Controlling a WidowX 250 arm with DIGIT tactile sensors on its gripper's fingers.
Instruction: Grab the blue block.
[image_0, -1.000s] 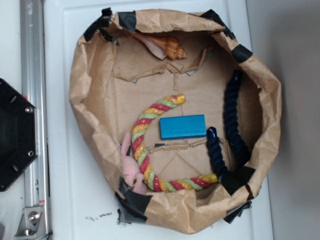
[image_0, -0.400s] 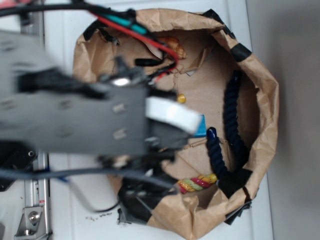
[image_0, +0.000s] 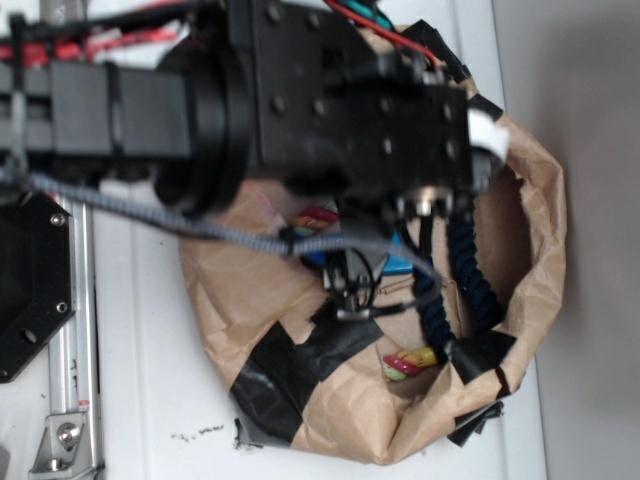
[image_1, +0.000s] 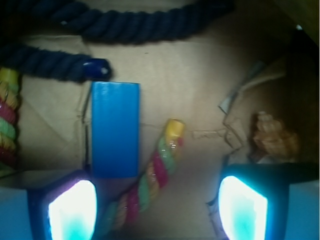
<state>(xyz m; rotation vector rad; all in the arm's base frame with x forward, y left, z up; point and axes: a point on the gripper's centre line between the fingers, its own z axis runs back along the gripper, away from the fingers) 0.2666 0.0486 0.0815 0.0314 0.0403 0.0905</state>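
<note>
The black robot arm hung over the crumpled brown paper bag lined with black tape, hiding most of what lay inside from the exterior view. In the wrist view, the gripper stood spread wide, its two glowing cyan-white fingertips well apart at the bottom edge and nothing between them. The small flat rectangular bright blue block lay flat on the bag's cardboard floor, its near end just beside the left-hand fingertip in that view, not centred in the gap. The yellow-tipped end of the red, green and yellow striped rope lay just beside the block and ran into the space between the fingers. The dark navy twisted rope curved beyond the block's far end, its glossy blue tip almost touching it. A tan seashell-like object sat off to the right.

As a judgement, only the approach was done: the block was not grasped. Centring over it, descending and closing remained, with the striped rope a likely obstruction.
</note>
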